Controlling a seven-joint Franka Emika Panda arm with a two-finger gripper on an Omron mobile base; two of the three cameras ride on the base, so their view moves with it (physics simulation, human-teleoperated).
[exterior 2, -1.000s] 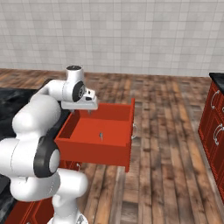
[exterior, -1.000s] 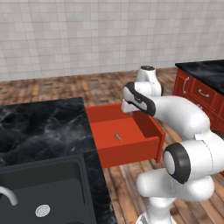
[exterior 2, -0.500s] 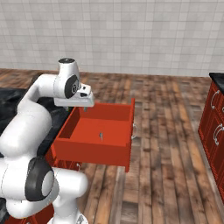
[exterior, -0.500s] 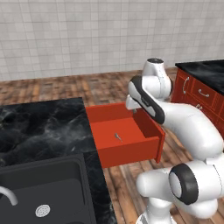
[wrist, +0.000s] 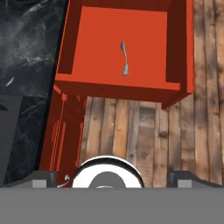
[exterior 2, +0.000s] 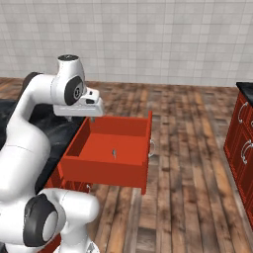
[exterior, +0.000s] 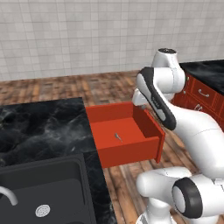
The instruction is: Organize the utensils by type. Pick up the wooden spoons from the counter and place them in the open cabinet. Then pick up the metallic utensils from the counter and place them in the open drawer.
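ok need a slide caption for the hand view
Looking down into the open red drawer, one small metal utensil lying on its floor, black counter alongside.

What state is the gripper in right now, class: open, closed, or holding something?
Gripper: open, holding nothing; a small metal utensil lies on the floor of the drawer below it.

Pale grey tiled wall point(exterior: 78, 35) at the back, above a brown wood-plank floor point(exterior 2: 197, 163). Black sink basin point(exterior: 43, 192) with a curved silver faucet point(exterior: 8, 194) set in the black counter. Red cabinets point(exterior 2: 242, 138) far right.
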